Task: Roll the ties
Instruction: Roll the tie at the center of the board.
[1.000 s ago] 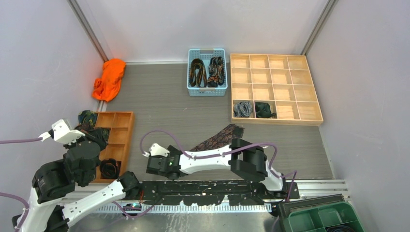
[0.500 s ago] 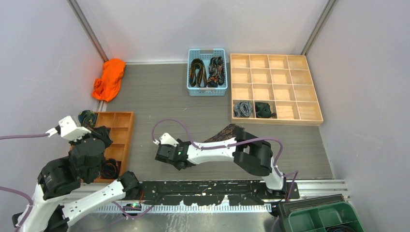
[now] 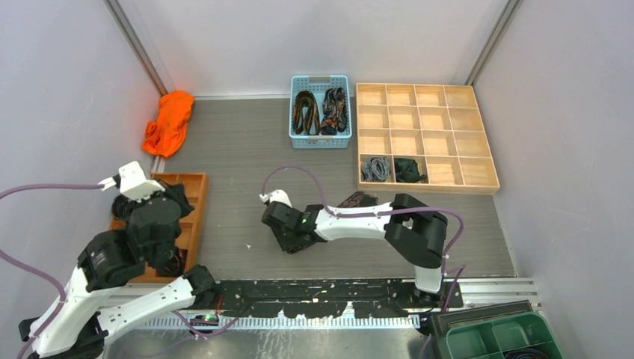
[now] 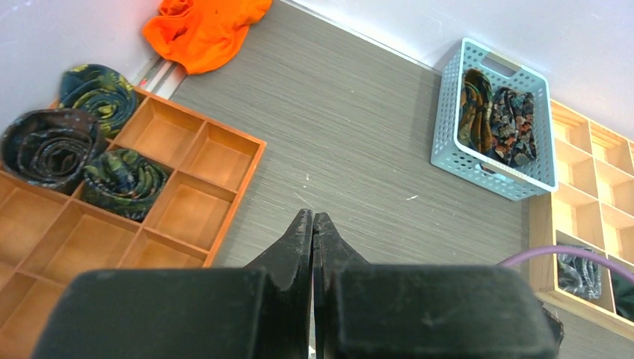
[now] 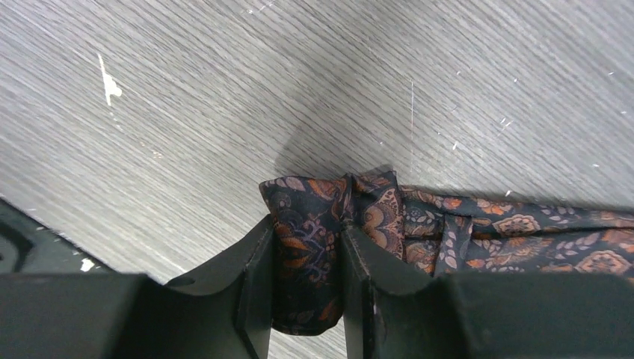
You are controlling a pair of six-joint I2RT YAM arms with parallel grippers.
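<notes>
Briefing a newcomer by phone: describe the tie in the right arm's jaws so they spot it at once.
On the grey table, look just on the near side of the big wooden grid tray. A tie lies there along the surface, one end pinched in the right arm's jaws. Unlike the coiled ties in compartments, it is unrolled, dark with orange paisley.

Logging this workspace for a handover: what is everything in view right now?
paisley tie: one, dark brown-orange, mid-table
coiled ties: three, dark patterned, brown tray, left
basket: one, light blue, far middle, two loose ties inside
grid box: one, pale wood, far right; grey tie and dark tie inside
cloth: one, orange, far left
bin: one, green, near right
left gripper: one, black, shut, empty
right gripper: one, black, shut on paisley tie
</notes>
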